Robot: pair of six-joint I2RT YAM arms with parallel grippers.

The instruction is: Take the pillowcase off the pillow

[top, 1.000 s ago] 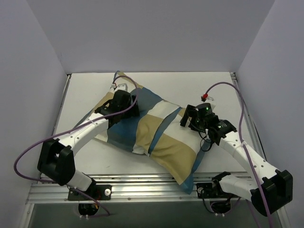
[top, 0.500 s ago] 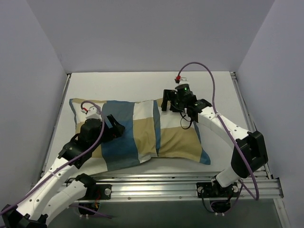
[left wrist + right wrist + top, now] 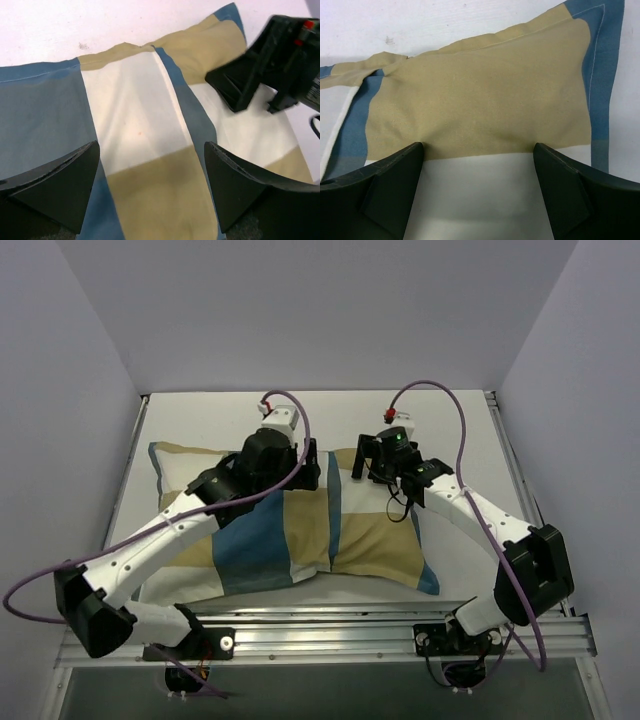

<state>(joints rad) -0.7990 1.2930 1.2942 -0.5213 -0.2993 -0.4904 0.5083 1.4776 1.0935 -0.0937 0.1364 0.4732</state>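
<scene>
The pillowcase, checked in teal-blue, tan and white, lies flat across the table with the pillow hidden inside it. My left gripper is open over the case's back middle; in the left wrist view its fingers straddle a white and tan block and hold nothing. My right gripper is open just to the right of it. In the right wrist view its fingertips rest on the case where tan meets white. The right gripper also shows in the left wrist view.
The white table is walled at the back and on both sides. A metal rail runs along the near edge. Purple cables loop above both wrists. Bare table shows behind the pillow.
My left arm has swung from the pillow's left end up to its back middle, beside the right gripper. The right gripper shifted only slightly. The pillow has stayed about where it was.
</scene>
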